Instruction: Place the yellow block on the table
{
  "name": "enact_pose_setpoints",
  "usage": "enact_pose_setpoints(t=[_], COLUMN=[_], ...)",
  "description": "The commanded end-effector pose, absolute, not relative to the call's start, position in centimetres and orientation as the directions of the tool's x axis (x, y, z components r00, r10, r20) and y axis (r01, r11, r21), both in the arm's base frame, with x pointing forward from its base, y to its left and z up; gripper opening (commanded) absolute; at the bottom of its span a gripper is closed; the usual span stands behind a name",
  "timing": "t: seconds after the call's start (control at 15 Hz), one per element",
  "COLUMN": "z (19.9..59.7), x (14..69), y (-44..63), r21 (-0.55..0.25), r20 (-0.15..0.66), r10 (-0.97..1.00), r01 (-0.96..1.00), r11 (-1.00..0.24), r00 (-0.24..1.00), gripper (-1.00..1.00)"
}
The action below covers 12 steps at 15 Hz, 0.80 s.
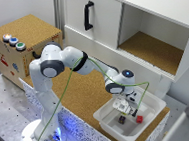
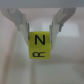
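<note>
Above white bin, gripper pinches yellow block (lettered faces) between narrowly parted fingers.

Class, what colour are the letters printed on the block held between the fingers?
Black, on the yellow block; the wrist view shows it best.

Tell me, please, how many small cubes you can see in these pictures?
3. A red cube and a dark cube lie in the white bin; the yellow cube sits between the gripper fingers. Others may be hidden under the arm.
</note>
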<state>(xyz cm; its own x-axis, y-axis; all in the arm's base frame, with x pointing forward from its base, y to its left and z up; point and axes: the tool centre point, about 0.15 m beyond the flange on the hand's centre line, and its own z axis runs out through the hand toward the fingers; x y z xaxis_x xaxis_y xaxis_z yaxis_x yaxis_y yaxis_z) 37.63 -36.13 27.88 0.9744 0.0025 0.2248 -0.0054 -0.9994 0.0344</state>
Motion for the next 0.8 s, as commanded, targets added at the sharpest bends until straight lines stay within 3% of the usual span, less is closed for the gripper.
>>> enact_pose_setpoints(t=[0.0,0.13,0.4,0.73], z=[40.9,41.1,38.0,32.6], x=[34.1,34.2,34.6,37.6], y=[-25.9,-22.3,-16.2,-9.7], r21=[0.045,0.023,-0.043,-0.009], r20=[0.417,0.399,0.335,0.315], r10=[-0.011,0.024,0.016,0.035], r01=[-0.032,0.016,0.033,0.04], r11=[-0.998,-1.0,-0.999,-0.999], r00=[0.909,0.917,0.942,0.949], gripper=[-1.0,-1.0,-1.0,-1.0])
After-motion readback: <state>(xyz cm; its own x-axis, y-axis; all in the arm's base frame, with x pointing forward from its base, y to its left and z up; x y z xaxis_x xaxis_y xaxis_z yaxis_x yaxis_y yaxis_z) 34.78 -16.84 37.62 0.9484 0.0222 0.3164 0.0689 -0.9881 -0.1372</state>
